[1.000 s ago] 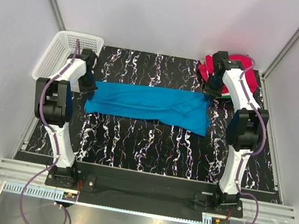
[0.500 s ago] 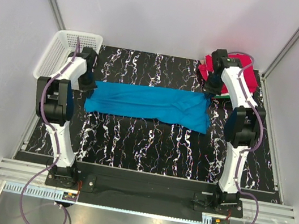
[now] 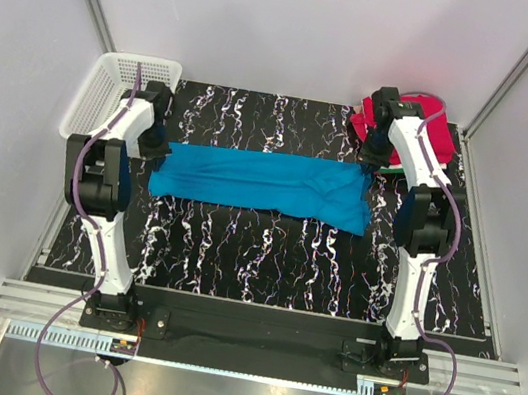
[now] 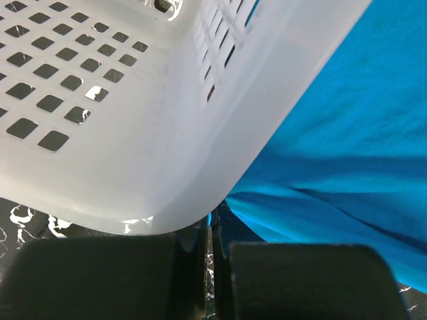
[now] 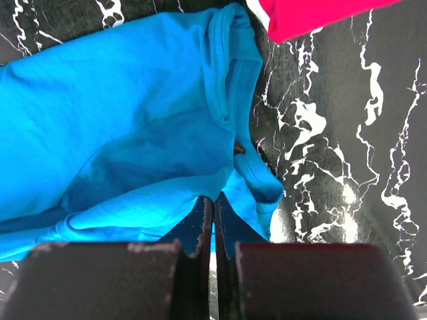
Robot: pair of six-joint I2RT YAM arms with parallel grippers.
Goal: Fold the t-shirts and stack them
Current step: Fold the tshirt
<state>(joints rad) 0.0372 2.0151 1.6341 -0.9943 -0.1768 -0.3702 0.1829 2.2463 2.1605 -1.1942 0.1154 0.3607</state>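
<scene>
Left gripper (image 4: pixel 212 223) and right gripper (image 5: pixel 213 200) each pinched one end of the blue t-shirt (image 3: pixel 261 185), jaws pressed together, apparently stretching it flat across the tabletop (image 3: pixel 266 249) for folding, beside the folded red t-shirt (image 3: pixel 443 136).

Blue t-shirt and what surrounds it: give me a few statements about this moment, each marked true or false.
1. The blue t-shirt lies spread sideways across the table. True.
2. The white basket stands at the far right corner. False: it stands at the far left corner.
3. The left gripper and the right gripper are wide open. False: both are shut on the blue t-shirt, one at each end.
4. A red t-shirt lies at the far right corner. True.
5. The blue t-shirt is inside the white basket. False: it lies on the table beside it.
</scene>
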